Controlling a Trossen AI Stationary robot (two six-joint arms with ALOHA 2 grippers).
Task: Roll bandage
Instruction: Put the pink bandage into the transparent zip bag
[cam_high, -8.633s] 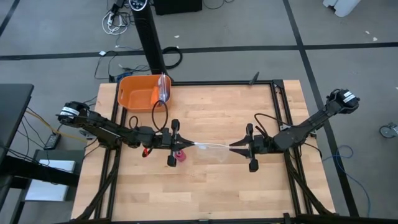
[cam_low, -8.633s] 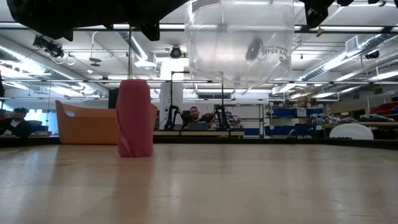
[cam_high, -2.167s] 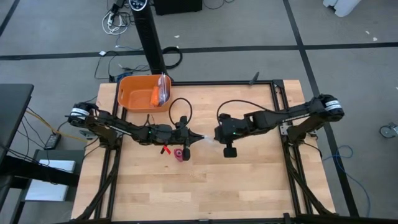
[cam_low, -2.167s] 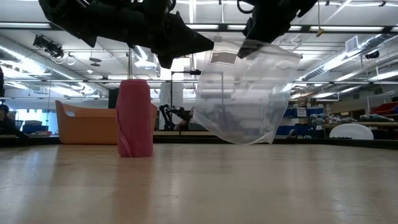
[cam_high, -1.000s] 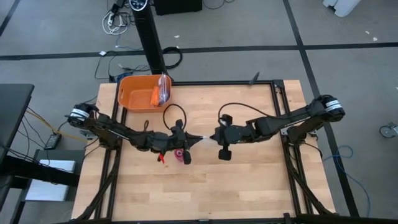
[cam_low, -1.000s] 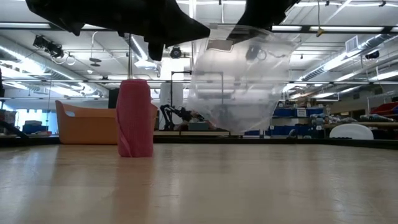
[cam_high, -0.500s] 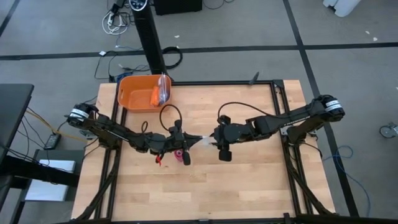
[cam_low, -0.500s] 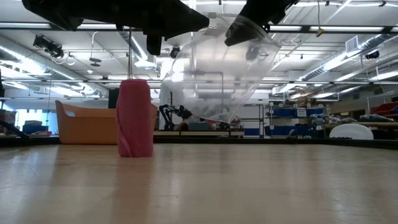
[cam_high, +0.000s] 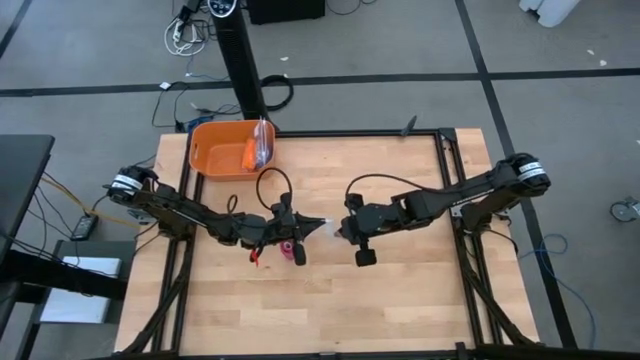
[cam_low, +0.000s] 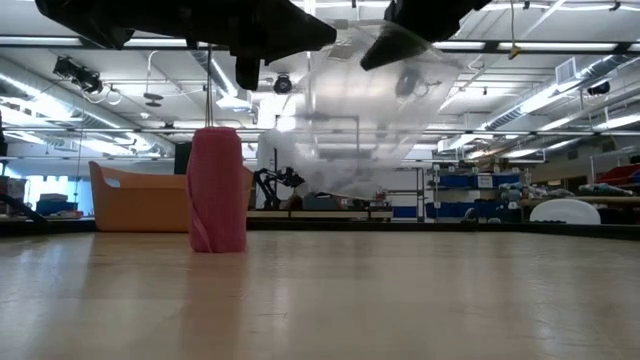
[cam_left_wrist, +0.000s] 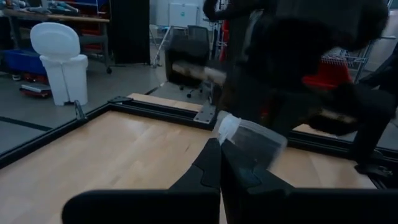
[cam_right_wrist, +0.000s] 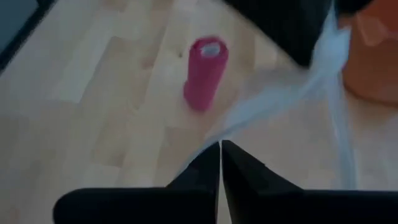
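We see a pale wooden table (cam_high: 330, 290) with a rectangular orange plastic tub (cam_high: 222, 150) at its far left corner. Above the middle, our left gripper (cam_high: 318, 224) and right gripper (cam_high: 340, 229) each pinch an edge of a clear crinkled plastic bag (cam_low: 355, 130). A magenta-pink rolled cloth bandage (cam_low: 217, 189) stands upright beneath our left gripper.

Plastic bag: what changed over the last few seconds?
The right end effector moved in toward the left end effector, so the plastic bag, once stretched wide between them, now bunches up, hanging a little lower above the table. Both stay shut on it. The pink bandage roll and orange tub did not move.
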